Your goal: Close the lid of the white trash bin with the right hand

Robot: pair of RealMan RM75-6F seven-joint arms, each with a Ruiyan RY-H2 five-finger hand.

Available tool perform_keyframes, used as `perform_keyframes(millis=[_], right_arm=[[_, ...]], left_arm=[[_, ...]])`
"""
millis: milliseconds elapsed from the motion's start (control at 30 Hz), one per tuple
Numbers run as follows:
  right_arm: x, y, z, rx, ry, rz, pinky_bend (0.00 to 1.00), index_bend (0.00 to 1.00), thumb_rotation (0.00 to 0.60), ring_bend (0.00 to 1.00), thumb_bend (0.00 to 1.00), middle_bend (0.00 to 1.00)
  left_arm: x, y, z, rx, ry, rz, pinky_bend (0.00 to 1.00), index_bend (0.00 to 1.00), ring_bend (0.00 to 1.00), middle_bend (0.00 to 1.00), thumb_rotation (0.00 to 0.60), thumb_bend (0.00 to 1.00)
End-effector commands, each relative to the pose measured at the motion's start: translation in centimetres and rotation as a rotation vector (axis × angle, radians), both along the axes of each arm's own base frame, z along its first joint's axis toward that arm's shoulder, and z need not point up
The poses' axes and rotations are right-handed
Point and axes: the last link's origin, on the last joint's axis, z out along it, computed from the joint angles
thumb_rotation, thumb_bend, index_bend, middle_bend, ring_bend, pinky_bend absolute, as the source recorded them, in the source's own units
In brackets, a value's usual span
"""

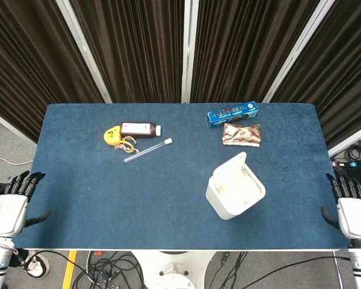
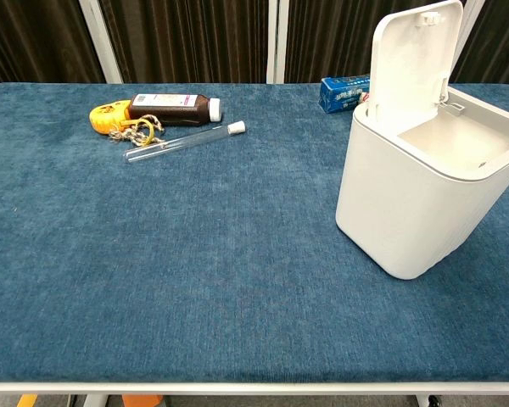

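The white trash bin [image 1: 234, 191] [image 2: 420, 191] stands on the blue table, right of centre and near the front edge. Its lid [image 1: 231, 170] [image 2: 411, 59] is swung up and stands open over an empty inside. My right hand [image 1: 351, 208] hangs off the table's right front corner, fingers spread, holding nothing, well to the right of the bin. Off the left front corner my left hand [image 1: 13, 201] is likewise open and empty. Neither hand appears in the chest view.
At the back left lie a brown bottle [image 1: 139, 129] [image 2: 174, 108], a yellow tape measure [image 1: 113, 136] [image 2: 110, 114] and a glass test tube [image 1: 147, 150] [image 2: 182, 142]. A blue box [image 1: 232, 113] [image 2: 343, 91] and a snack packet [image 1: 241, 133] lie behind the bin.
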Motion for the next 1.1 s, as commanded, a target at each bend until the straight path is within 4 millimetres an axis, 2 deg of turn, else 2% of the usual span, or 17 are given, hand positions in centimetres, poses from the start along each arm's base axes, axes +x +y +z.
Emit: perform_keyframes(millis=[33,367,433,500,567,600,667,733,933,1100], right_arm=[[0.3,-0.1,-0.2,0.007,-0.006,0.016,0.0,0.0,0.6,0.0,0.24,0.0],[0.6,-0.2,-0.1,0.029,-0.008,0.013,0.0,0.0,0.6,0.0,0.24,0.0],[0.8,-0.3,-0.1,0.035,-0.01,0.023,0.0,0.0,0.6,0.0,0.27,0.0],[1.0,-0.5,-0.1,0.04,-0.014,0.04,0.0,0.0,0.6,0.0,0.38,0.0],[1.4,-0.8,-0.2,0.056,-0.033,0.062,0.0,0.0,0.6,0.0,0.61,0.0],[1.7,-1.0,-0.2,0.064,-0.042,0.076,0.0,0.0,0.6,0.0,0.68,0.0],[2.7,-1.7,-0.2,0.081,-0.051,0.12,0.0,0.0,0.6,0.0,0.9,0.0],[4.0,-2.5,-0.2,0.091,-0.047,0.178,0.0,0.0,0.6,0.0,0.99,0.0],[9.2,-4.9,0.2,0.126,-0.021,0.341,0.0,0.0,0.6,0.0,1.0,0.0],[13.4,-7.0,0.3,0.207,0.015,0.39,0.0,0.0,0.6,0.0,0.97,0.0]], left_arm=[[-0.1,-0.1,0.0,-0.001,0.002,0.001,0.14,0.15,0.06,0.13,0.6,0.0],[0.0,0.0,-0.1,-0.003,-0.001,0.0,0.14,0.15,0.06,0.13,0.6,0.0],[0.0,0.1,-0.1,-0.001,0.001,-0.003,0.14,0.15,0.06,0.13,0.6,0.0],[-0.1,0.0,-0.2,-0.003,0.002,0.0,0.14,0.15,0.06,0.13,0.6,0.0],[-0.2,-0.1,-0.3,-0.009,0.005,0.006,0.14,0.15,0.06,0.13,0.6,0.0],[-0.2,-0.2,-0.3,-0.011,0.006,0.007,0.14,0.15,0.06,0.13,0.6,0.0],[-0.2,-0.1,-0.3,-0.009,0.005,0.007,0.14,0.15,0.06,0.13,0.6,0.0],[-0.3,-0.1,-0.3,-0.01,0.003,0.006,0.14,0.15,0.06,0.13,0.6,0.0],[-0.3,0.0,-0.6,-0.018,0.002,0.005,0.14,0.15,0.06,0.13,0.6,0.0],[-0.4,-0.1,-0.5,-0.016,0.001,0.006,0.14,0.15,0.06,0.13,0.6,0.0]])
